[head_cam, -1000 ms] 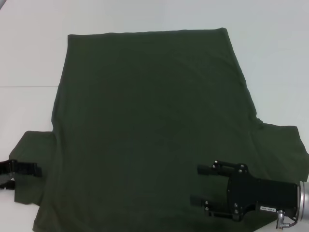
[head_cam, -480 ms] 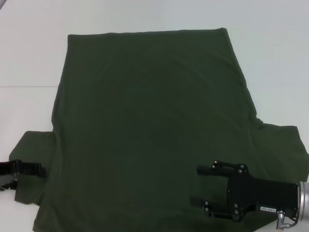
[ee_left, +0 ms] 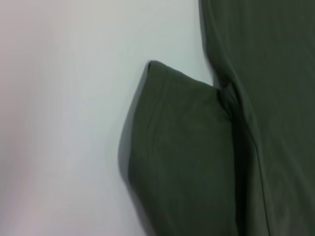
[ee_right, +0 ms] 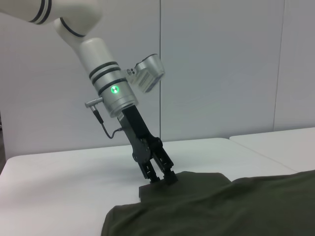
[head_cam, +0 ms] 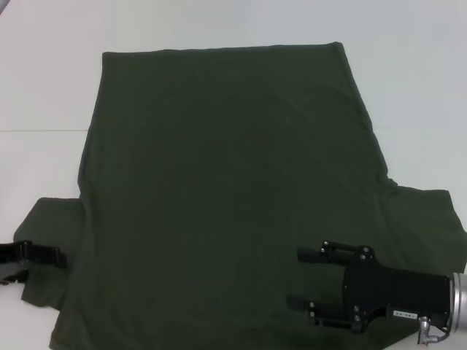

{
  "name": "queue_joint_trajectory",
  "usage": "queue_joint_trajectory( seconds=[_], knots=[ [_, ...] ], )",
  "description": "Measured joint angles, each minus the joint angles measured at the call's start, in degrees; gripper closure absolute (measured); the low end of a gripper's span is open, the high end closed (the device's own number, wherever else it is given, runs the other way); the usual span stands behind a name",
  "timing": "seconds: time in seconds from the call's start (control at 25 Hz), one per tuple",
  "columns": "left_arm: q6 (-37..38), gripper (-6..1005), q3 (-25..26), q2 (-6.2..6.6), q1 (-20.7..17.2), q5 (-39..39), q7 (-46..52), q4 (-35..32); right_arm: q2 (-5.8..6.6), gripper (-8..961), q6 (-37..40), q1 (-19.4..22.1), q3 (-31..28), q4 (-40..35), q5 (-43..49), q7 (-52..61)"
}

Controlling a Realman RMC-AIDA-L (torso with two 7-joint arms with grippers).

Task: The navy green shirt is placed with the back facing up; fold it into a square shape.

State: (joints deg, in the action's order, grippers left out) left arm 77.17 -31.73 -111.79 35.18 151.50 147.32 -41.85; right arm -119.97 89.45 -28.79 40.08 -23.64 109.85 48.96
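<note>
Nearest me, my right claw [head_cam: 305,281] hangs spread over the lower right of the navy green shirt [head_cam: 226,189], unchanged over the last second. At the near left, my left claw [head_cam: 57,257] has crept slightly inward and back along the left sleeve [ee_left: 182,147]; in the right wrist view its fingers look spread apart at the sleeve's edge. I judge the sleeve fold is only starting. The shirt lies flat across the white surface [head_cam: 408,87]. No writing is legible anywhere.
</note>
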Motion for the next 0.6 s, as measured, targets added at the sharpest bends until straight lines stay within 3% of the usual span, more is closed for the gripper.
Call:
queue_joint_trajectory(
  seconds=[0.08,0.2,0.4,0.6],
  knots=[
    [-0.36,82,0.00,-0.11,-0.10,-0.03,-0.56,-0.17,0.00,203,0.12,-0.01,0.00,0.00,-0.19,0.00],
    [-0.98,271,-0.61,-0.21,-0.11,0.06,-1.01,-0.24,0.00,203,0.18,-0.02,0.00,0.00,-0.30,0.00],
    [-1.70,469,-2.44,-0.28,-0.01,0.09,-1.02,-0.25,0.00,203,0.35,-0.04,0.00,0.00,-0.34,0.00],
    [-2.11,595,-2.74,-0.27,0.01,0.09,-0.78,-0.53,0.04,203,0.88,-0.04,-0.07,0.00,-0.79,0.00]
  ],
)
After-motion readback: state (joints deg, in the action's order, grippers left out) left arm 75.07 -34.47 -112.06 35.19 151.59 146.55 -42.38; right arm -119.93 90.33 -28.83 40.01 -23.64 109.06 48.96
